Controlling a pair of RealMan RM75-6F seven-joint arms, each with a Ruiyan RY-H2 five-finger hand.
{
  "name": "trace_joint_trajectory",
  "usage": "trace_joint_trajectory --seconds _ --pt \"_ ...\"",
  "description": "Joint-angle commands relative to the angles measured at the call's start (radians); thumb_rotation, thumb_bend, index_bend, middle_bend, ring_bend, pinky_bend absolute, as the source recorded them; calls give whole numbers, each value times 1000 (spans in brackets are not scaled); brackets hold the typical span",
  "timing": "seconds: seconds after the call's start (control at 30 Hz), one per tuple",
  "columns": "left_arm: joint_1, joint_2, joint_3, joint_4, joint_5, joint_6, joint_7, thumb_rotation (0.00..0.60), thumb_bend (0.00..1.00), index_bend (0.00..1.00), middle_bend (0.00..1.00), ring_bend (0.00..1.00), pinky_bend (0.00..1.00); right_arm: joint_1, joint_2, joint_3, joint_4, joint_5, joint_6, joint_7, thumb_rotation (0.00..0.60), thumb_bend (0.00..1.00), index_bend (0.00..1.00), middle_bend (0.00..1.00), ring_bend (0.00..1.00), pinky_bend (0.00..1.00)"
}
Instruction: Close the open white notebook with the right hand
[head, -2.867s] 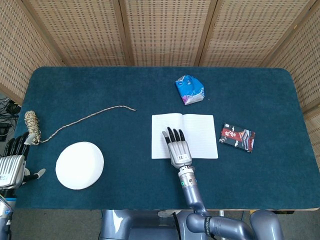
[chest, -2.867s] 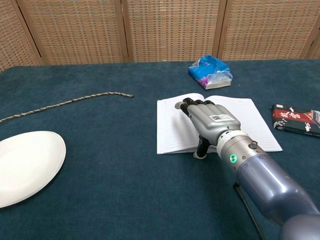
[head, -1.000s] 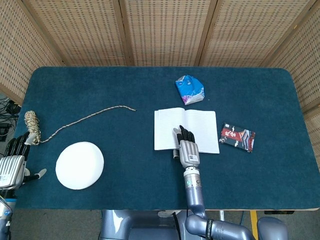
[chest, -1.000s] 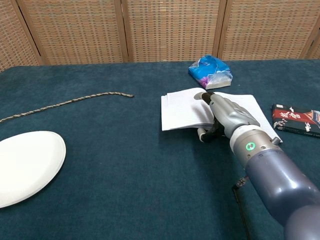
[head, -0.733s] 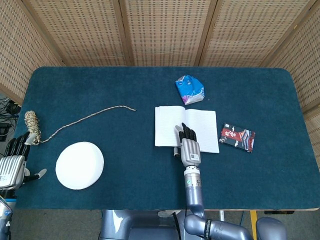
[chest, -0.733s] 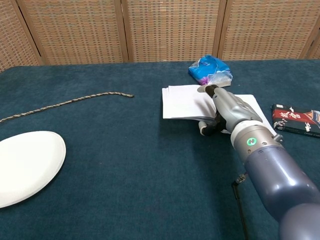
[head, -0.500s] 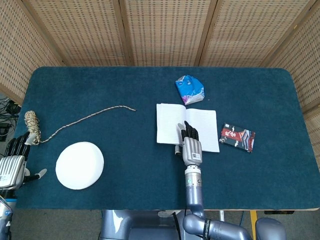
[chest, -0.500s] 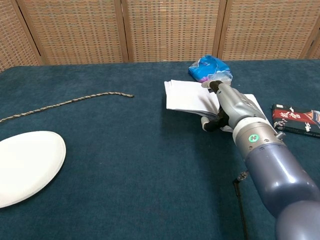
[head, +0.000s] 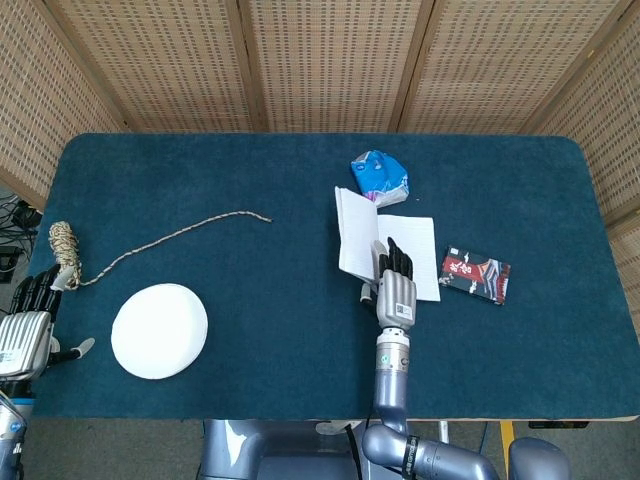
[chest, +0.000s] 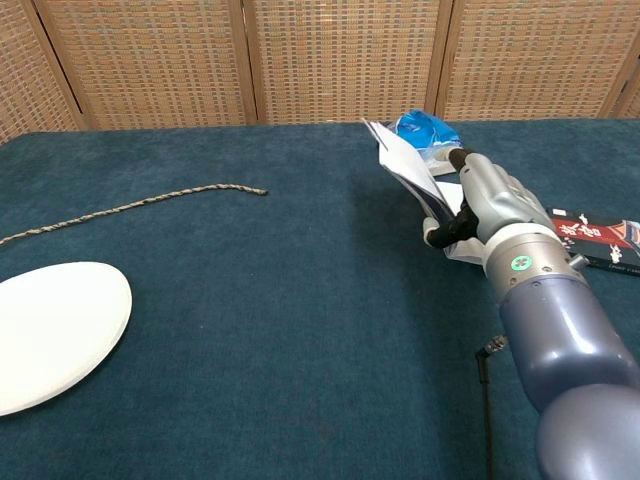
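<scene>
1. White notebook (head: 358, 238) sits right of table centre, spine running 12 to 6 o'clock, its left half tilted steeply up.
2. Right hand (head: 395, 290), fingers extended, props that raised half from underneath, gripping nothing.
3. Left hand (head: 28, 325) idles off the table at 8 o'clock, fingers apart and empty.

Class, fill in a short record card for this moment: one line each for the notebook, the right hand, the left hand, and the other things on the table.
notebook: left half lifted steeply, right page flat, not yet closed
right hand: against the raised half
left hand: off the table's left edge, fingers apart, holds nothing
other things: white plate, rope, blue packet, dark red packet
table: dark blue cloth
</scene>
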Motion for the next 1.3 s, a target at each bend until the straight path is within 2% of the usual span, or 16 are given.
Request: trace_joint_trajectory --seconds 0.03,1.1,1.23,1.3 --pt "0 0 1 -1 2 1 1 600 100 0 0 0 0 -3 -1 7 -5 6 6 1 600 616 120 0 0 0" --pt "5 1 10 -10 27 15 -1 600 101 0 0 0 0 -44 76 61 -48 17 100 -10 600 615 43 0 0 0" --pt "7 2 9 -10 28 19 -3 600 102 0 0 0 0 -55 99 44 -60 13 89 -7 600 607 43 0 0 0" --pt "8 3 8 -10 29 22 -5 600 102 0 0 0 0 -62 116 28 -69 0 83 -1 600 569 43 0 0 0"
